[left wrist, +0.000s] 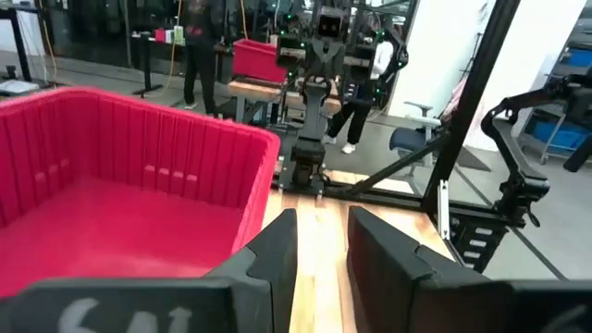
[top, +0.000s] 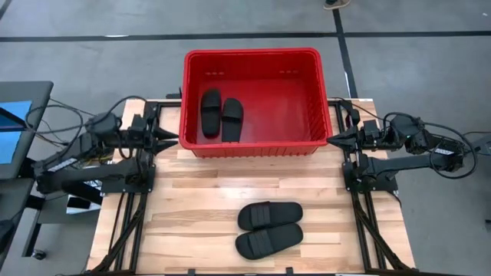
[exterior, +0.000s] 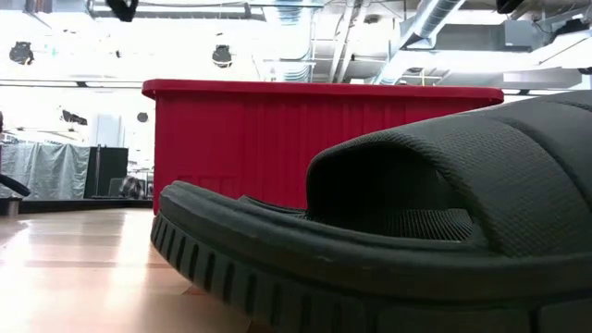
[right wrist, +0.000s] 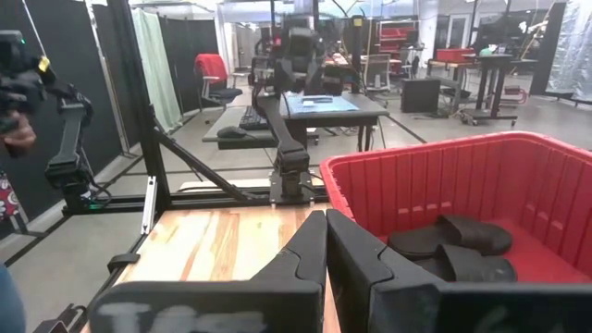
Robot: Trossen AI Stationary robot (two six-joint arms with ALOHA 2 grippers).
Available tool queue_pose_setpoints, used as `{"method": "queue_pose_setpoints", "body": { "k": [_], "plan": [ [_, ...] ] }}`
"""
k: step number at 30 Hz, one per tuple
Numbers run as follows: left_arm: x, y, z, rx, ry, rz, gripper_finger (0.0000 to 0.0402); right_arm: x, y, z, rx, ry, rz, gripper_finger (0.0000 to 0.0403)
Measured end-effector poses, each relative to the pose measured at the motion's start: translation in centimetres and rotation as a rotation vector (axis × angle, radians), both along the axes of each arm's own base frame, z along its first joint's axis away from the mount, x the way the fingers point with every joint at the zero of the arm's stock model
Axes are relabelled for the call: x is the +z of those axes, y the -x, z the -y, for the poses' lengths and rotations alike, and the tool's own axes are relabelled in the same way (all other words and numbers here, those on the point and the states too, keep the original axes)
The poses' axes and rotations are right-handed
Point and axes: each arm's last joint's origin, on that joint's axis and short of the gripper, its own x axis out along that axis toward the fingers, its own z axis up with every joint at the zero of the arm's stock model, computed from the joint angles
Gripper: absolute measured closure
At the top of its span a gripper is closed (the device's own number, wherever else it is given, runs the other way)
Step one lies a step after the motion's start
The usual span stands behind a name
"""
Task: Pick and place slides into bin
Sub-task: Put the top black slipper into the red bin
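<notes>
The red bin (top: 253,55) stands at the table's far middle. Two black slides (top: 211,113) (top: 232,119) lie side by side, soles down, on the left part of its floor; they also show in the right wrist view (right wrist: 449,236). Two more black slides (top: 269,215) (top: 268,240) lie side by side on the wood near the table's near edge; one fills the low view (exterior: 416,231). My left gripper (top: 173,139) (left wrist: 322,242) hovers by the bin's near left corner, open a little and empty. My right gripper (top: 333,139) (right wrist: 326,242) hovers by the bin's near right corner, shut and empty.
Black frame rails (top: 130,207) (top: 368,215) run along the table's left and right sides under the arms. Bare wood (top: 199,192) lies between the bin and the two slides on the table. Other robot stations and a person (left wrist: 199,46) show in the room beyond.
</notes>
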Motion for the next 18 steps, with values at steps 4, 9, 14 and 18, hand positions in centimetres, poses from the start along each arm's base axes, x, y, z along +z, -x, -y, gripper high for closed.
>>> {"method": "queue_pose_setpoints", "body": {
  "k": [4,9,14,18],
  "plan": [
    [-2.5,0.9,0.3,0.001,0.027,0.002,0.0313,0.0,0.0,0.0,0.000,0.000,0.000,0.0403],
    [-4.7,1.9,0.7,-0.002,0.026,0.036,0.0313,0.0,0.0,0.0,0.000,0.000,0.000,0.0403],
    [-6.7,2.6,0.9,-0.008,0.008,0.053,0.0313,0.0,0.0,0.0,0.000,0.000,0.000,0.0403],
    [-8.4,2.8,1.1,-0.030,0.009,0.047,0.0313,0.0,0.0,0.0,0.000,0.000,0.000,0.0403]
  ]
}}
